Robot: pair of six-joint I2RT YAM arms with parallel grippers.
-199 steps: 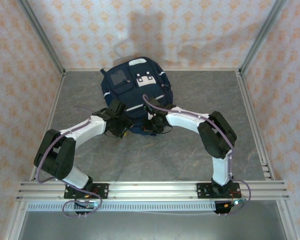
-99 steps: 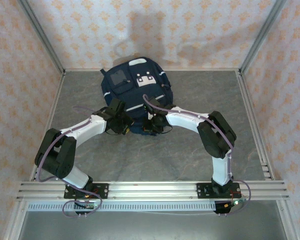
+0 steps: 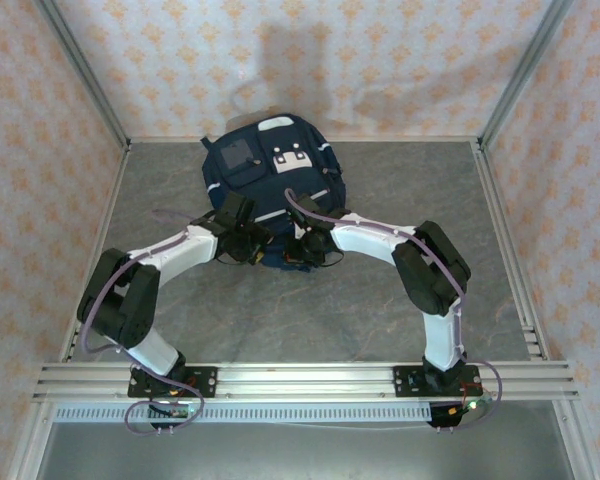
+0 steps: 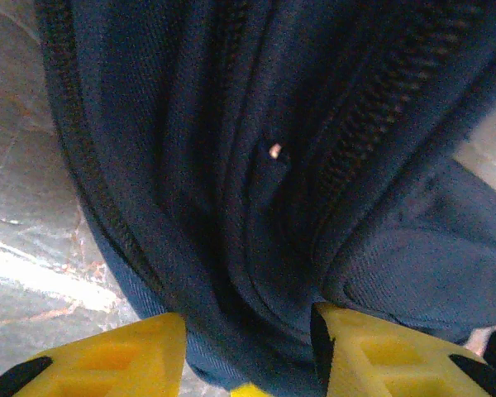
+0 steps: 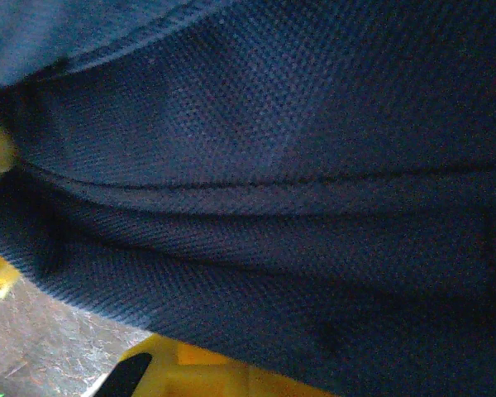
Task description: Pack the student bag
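Observation:
The student bag (image 3: 270,165), a large navy backpack with white stripes and patches, lies at the back middle of the grey table (image 3: 310,320). Both grippers are at its near edge. My left gripper (image 3: 252,248) has its yellow fingers (image 4: 107,356) on either side of a thick fold of the bag's fabric (image 4: 231,124), which fills the gap between them, and a black zipper (image 4: 372,124) runs up beside the fold. My right gripper (image 3: 300,255) is shut, and the bag's cloth (image 5: 273,165) drapes over its yellow fingers (image 5: 215,372) and hides the tips.
Patterned walls and aluminium posts (image 3: 80,75) close in the table on three sides. A metal rail (image 3: 300,380) carrying the arm bases runs along the near edge. Bare grey table surface (image 4: 25,231) shows to the left of the bag's fold.
My left arm has shifted a little right and further in along the bag's near edge. The right arm and the bag have stayed put.

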